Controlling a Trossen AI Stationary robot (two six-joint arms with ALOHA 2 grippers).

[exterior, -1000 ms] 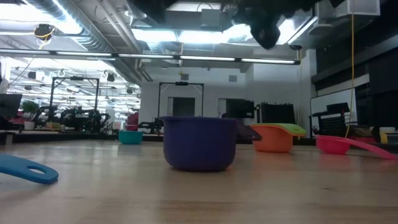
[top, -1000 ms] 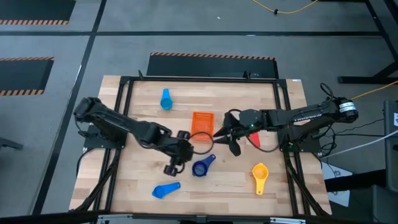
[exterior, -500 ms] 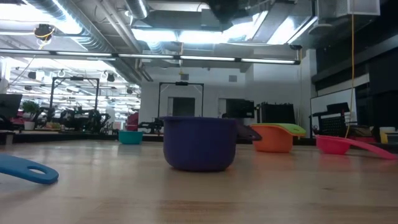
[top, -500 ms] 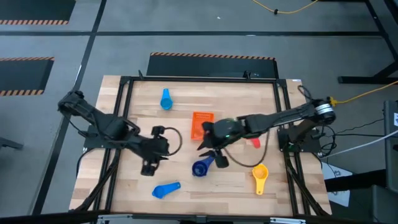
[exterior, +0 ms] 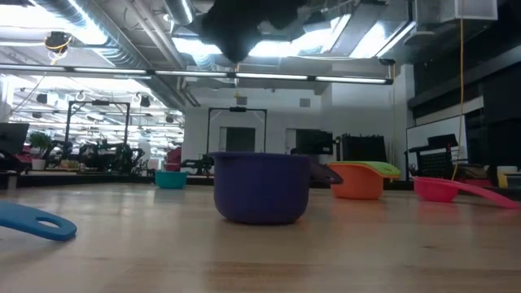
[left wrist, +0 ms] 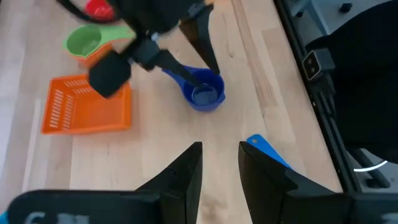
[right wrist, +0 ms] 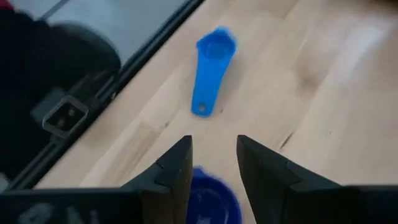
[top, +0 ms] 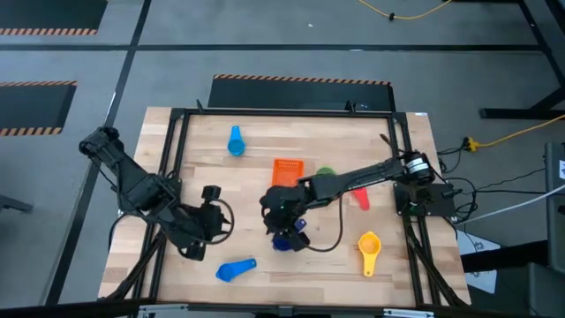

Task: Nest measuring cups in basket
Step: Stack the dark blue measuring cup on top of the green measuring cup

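Note:
The dark blue cup [top: 284, 239] stands upright on the wood, handle toward the basket. My right gripper [top: 282, 215] hangs open above it; in the right wrist view the cup [right wrist: 211, 200] shows between and below the fingers, and the low view shows that cup [exterior: 260, 187] untouched on the table. The orange basket [top: 287, 171] lies just beyond. A green cup [left wrist: 84, 42] sits on an orange cup beside the basket. Red cup [top: 360, 199], yellow cup [top: 369, 247], blue cup [top: 237, 269] and light blue cup [top: 236, 141] lie apart. My left gripper [top: 199, 228] waits open at the left.
The black frame rails [top: 168, 177] run along the table's sides. The blue cup [right wrist: 211, 62] lies near the near-left rail. Bare wood lies between the dark blue cup and the yellow cup [top: 369, 247].
My right gripper has swung from beside the basket toward the table's left and near edge, ending over the dark blue cup. My left gripper has drawn back from the basket toward the table's left and up. No cup has moved.

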